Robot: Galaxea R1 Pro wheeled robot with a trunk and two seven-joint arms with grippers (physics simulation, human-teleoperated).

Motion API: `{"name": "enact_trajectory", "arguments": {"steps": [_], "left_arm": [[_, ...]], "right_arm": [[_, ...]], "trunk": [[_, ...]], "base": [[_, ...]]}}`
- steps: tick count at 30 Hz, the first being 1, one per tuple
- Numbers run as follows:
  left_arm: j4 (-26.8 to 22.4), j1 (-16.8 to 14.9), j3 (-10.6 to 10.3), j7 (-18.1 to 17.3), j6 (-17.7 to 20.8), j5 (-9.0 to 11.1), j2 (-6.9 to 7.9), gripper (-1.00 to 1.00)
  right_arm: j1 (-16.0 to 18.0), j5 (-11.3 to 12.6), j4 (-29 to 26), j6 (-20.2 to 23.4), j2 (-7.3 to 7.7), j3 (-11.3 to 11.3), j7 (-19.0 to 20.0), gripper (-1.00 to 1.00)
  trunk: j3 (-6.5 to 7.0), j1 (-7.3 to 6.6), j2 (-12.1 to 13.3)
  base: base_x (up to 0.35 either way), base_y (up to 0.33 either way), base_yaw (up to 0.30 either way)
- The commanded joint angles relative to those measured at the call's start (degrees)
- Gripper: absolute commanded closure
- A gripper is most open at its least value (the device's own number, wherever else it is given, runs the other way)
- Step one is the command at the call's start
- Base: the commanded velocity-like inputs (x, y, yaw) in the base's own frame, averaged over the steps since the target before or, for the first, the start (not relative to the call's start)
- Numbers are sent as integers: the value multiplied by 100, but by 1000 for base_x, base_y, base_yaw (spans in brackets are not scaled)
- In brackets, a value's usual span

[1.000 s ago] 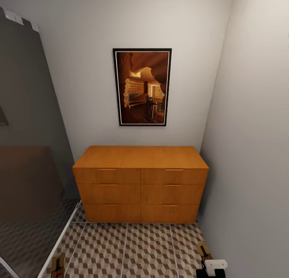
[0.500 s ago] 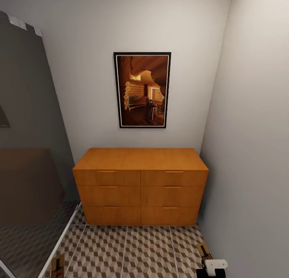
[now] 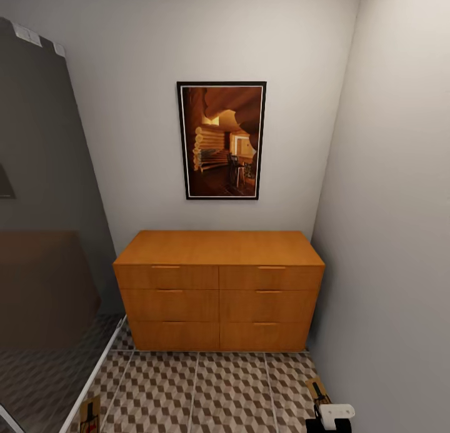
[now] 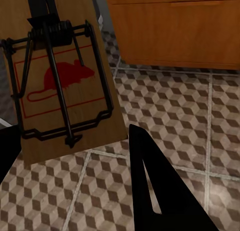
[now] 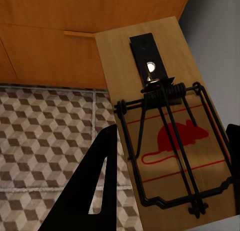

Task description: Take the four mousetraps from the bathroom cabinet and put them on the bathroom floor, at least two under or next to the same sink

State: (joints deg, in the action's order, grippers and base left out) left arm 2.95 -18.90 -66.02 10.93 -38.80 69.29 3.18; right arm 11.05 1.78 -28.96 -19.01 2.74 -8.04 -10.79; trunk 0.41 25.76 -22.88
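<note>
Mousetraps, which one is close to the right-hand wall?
The mousetrap in the right gripper, beside the grey wall; the left gripper's mousetrap is by the mirrored panel.

head faces cabinet (image 3: pixel 219 289), wrists close over floor (image 4: pixel 190 116)

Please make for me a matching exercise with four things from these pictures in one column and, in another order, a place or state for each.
Things:
1. cabinet
2. framed picture
3. left mousetrap
4. right mousetrap

Places or states:
A. hangs on the wall
B. between the right tool's fingers
C. stands on the tiled floor, all drawers closed
D. between the left tool's fingers

Pairs: 1-C, 2-A, 3-D, 4-B
</note>
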Motion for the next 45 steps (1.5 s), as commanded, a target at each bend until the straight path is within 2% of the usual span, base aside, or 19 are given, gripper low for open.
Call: {"name": "enact_trajectory", "arguments": {"steps": [1, 10, 45], "left_arm": [[2, 0, -42, 75, 4, -43, -1, 100], [1, 0, -42, 75, 4, -44, -1, 100], [3, 0, -42, 75, 4, -46, -1, 100]], "right_arm": [[3, 29, 4, -14, 7, -48, -46, 100], [3, 31, 4, -15, 7, -48, -46, 100], [3, 24, 4, -15, 7, -48, -46, 100]], "trunk": [[-2, 2, -4], [-2, 2, -4], [-62, 2, -4]], "base": [[0, 0, 0], [0, 0, 102], [0, 0, 282]]}}
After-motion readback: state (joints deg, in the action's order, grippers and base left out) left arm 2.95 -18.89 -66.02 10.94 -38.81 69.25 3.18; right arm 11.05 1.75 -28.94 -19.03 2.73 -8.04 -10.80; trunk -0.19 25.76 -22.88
